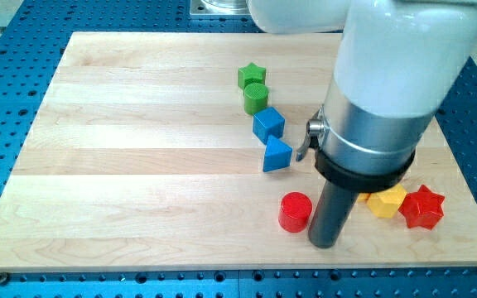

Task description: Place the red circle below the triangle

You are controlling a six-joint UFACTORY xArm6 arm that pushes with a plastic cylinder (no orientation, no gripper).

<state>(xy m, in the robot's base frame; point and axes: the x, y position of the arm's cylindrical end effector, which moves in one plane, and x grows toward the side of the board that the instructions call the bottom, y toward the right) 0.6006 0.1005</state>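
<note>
The red circle [295, 212] is a short red cylinder lying on the wooden board [139, 149], toward the view's bottom. The blue triangle [277, 155] lies above it, slightly to the view's left, with a gap of board between them. My tip [325, 244] rests on the board just to the view's right of the red circle and a little lower, very close to it; I cannot tell if they touch.
A blue cube [268, 123], a green cylinder [256, 98] and a green star [252, 76] run up from the triangle. A yellow block [387, 201] and a red star [423, 208] lie right of the rod. The arm's white body hides the board's upper right.
</note>
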